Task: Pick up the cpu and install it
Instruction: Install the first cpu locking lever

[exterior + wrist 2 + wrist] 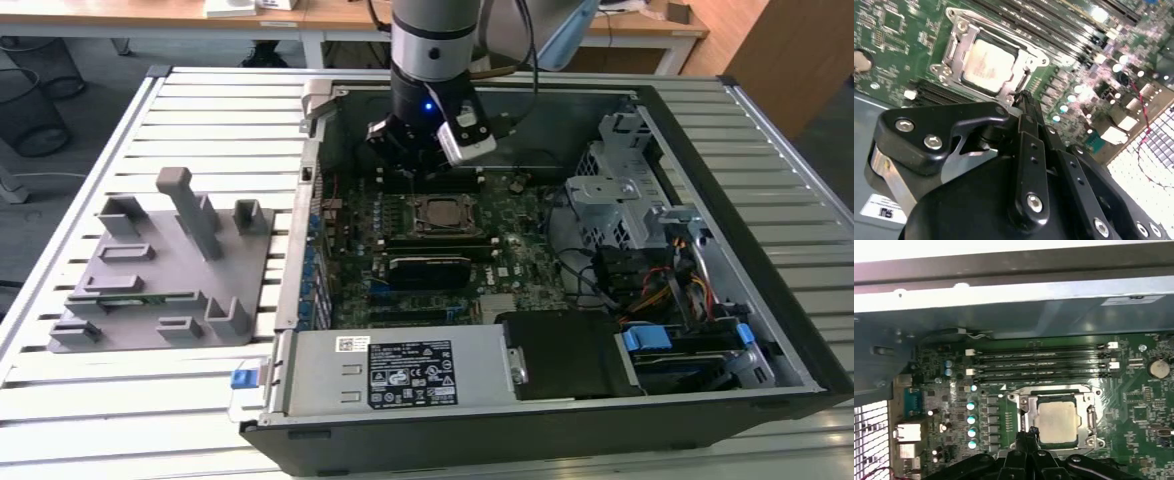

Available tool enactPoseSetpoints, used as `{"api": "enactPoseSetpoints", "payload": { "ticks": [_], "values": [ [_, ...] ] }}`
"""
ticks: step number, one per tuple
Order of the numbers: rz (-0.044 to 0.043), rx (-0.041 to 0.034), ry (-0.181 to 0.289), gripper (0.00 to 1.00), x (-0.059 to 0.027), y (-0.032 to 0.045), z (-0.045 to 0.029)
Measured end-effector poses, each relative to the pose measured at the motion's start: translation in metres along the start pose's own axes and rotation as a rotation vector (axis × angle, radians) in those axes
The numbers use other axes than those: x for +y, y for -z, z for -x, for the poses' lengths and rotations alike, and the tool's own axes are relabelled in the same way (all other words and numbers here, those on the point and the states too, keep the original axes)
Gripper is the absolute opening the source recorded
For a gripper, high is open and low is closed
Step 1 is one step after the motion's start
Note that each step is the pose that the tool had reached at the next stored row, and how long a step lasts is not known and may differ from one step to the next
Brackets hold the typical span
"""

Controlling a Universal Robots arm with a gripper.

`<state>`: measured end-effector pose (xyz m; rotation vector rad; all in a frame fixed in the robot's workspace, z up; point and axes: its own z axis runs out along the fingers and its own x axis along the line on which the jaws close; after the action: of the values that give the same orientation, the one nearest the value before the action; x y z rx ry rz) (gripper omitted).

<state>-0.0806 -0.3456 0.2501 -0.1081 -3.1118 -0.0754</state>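
Inside the open black computer case [534, 440] | small square silver-topped cpu [1058, 422] lay flat in the metal-framed socket [1023, 407], seated by our judgement | black gripper [1026, 434] clenched on nothing, at 12 o'clock of the chip in the exterior view, its job of carrying apparently done.

The cpu [1056, 422] is showing a matt, pale silver metal top, while the socket frame [1026, 409] around it is gleaming like polished steel. The motherboard [1139, 405] is shining glossy green. The gripper [1023, 97] is looking matt black, its screw heads glinting. Toward the table's [134, 400] edge at the exterior view's left, the grey fixture [147, 290] is looking like dull plastic on smooth pale slats.
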Motion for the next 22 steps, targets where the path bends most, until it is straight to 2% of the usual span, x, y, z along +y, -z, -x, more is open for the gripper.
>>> {"api": "enactPoseSetpoints", "payload": {
  "ticks": [3, 6, 10, 22],
  "values": [
    [0.0008, -0.0031, 0.0, 0.12, -0.0004, -0.0001, -0.0054],
    [0.0063, -0.0052, 0.0, 0.12, -0.0007, -0.0002, -0.01],
    [0.0066, -0.0062, 0.001, 0.12, -0.0005, -0.0004, -0.016],
    [0.0066, -0.0069, 0.001, 0.12, 0.0093, -0.0005, -0.0228]
  ]
}}
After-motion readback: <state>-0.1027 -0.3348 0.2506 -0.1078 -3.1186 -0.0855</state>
